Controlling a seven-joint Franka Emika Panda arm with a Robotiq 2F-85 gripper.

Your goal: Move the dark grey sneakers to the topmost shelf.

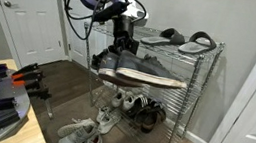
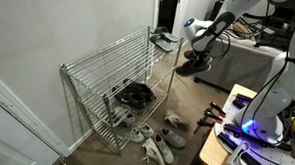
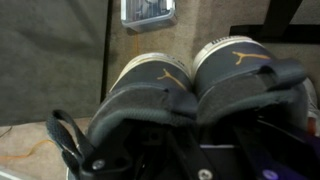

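exterior views show the dark grey sneakers [image 3: 190,90] clamped side by side in the clenched gripper [image 1: 121,46], hanging level in mid-air, a little below the topmost shelf [image 1: 186,51] and just off its near end.

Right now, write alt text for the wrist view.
Two dark grey sneakers fill the frame side by side, their pale-edged heels with tan logos facing the camera. Brown carpet lies beyond them.

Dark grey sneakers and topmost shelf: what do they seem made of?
The dark grey sneakers look like matte suede or fabric, unclear which, with smooth pale rubbery sole edges. The topmost shelf looks like shiny chromed metal wire: a thin, glinting grid.
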